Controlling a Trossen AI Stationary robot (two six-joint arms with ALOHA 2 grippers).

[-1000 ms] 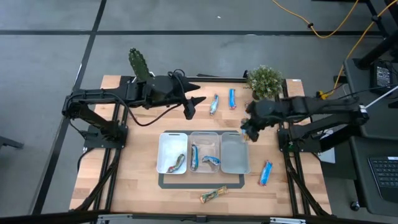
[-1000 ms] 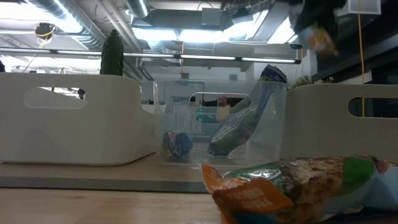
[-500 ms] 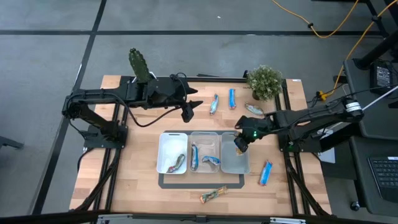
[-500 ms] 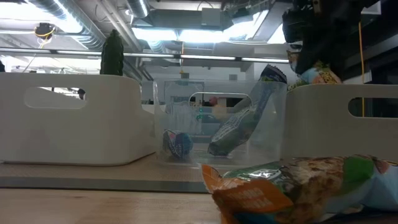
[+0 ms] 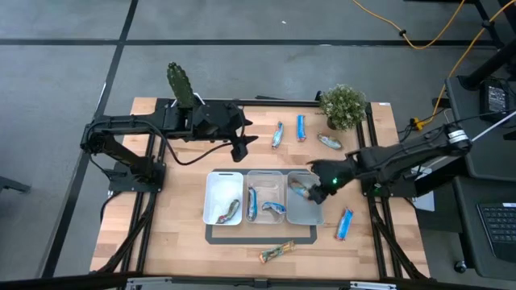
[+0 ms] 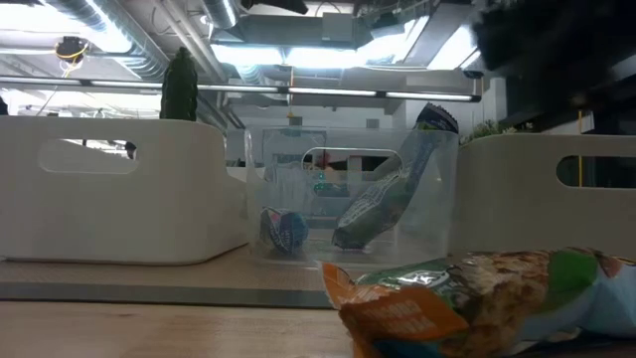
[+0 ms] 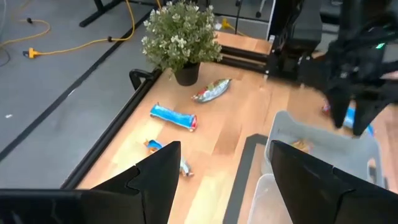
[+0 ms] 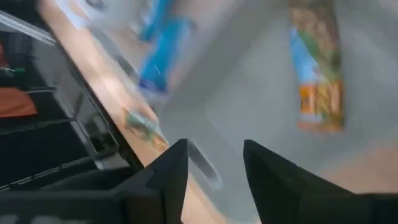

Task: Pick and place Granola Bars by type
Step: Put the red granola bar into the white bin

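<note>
A greenish-gold granola bar (image 8: 317, 68) lies flat on the floor of the right tray (image 5: 306, 211). My right gripper (image 8: 214, 155) hovers open just above that tray (image 5: 320, 184), with the bar clear of its fingers. Two blue bars (image 5: 274, 208) lie in the middle tray and one greenish bar (image 5: 228, 211) in the left tray. On the table lie a blue bar (image 5: 301, 127), two silvery bars (image 5: 277, 134) (image 5: 328, 142), another blue bar (image 5: 345, 223) and a gold one (image 5: 276, 252). My left gripper (image 5: 240, 151) hangs open above the table behind the trays.
A potted plant (image 5: 344, 105) stands at the far right corner and a cactus (image 5: 181, 82) at the far left. The three trays sit side by side on a dark mat (image 5: 260, 238). Bare wood lies left of the trays.
My right gripper has come down toward the near edge over the right tray, rolling its wrist. It has let go of the greenish-gold bar. That bar hung high in its fingers a second ago and now lies inside the tray.
</note>
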